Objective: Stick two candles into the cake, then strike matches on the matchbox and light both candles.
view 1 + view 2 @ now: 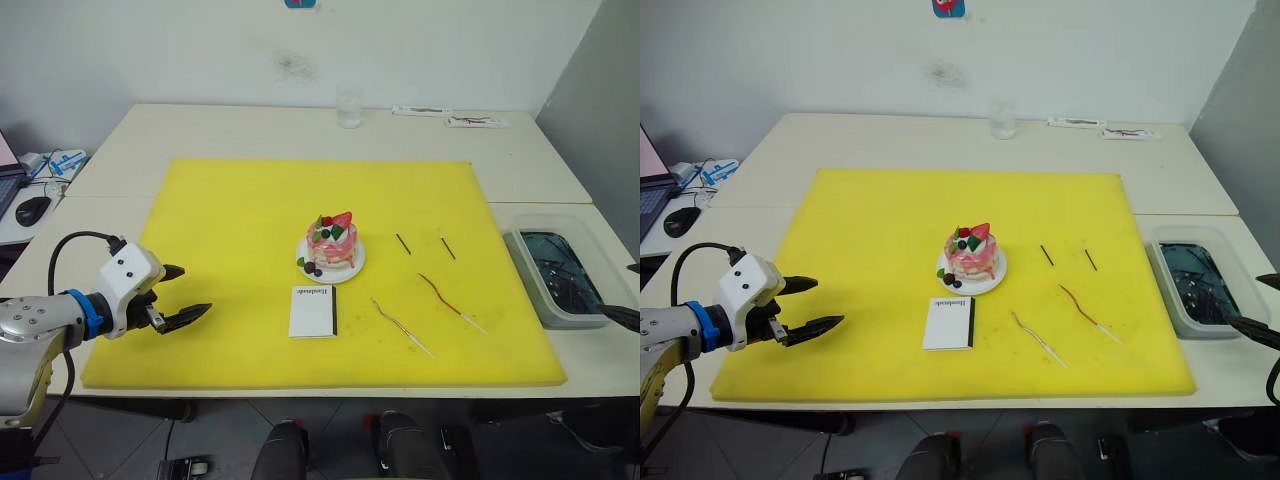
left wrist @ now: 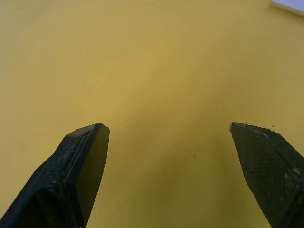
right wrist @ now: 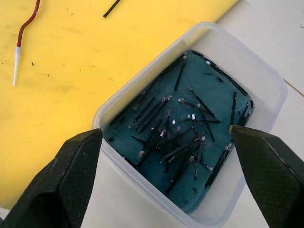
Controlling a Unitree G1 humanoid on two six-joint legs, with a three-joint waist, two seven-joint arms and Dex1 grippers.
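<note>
Candles, two thin wavy sticks, lie flat on the yellow foam mat [image 1: 230, 210] covering the white bench [image 1: 250, 130]: the dark red candle [image 1: 440, 293] and the tan candle [image 1: 398, 323] rest side by side to the right of the small pink-frosted cake on its white plate [image 1: 331, 245], laid out loose, it seems, for easy picking. The flat white matchbox [image 1: 313, 311] sits just in front of the cake, and two short dark matches [image 1: 403, 243] lie beyond the candles. The left tool [image 1: 180, 300] hovers over the mat's left edge, well apart from everything, open and empty; nothing is planted in the cake yet.

In the right eye view the layout reads the same.

The left wrist view shows the left tool's fingers spread wide over bare yellow mat.

The right wrist view shows the right tool [image 3: 166, 156] spread wide and empty above a clear plastic tub of dark water [image 3: 190, 128] holding many spent sticks, probably for dousing burnt matches.
</note>
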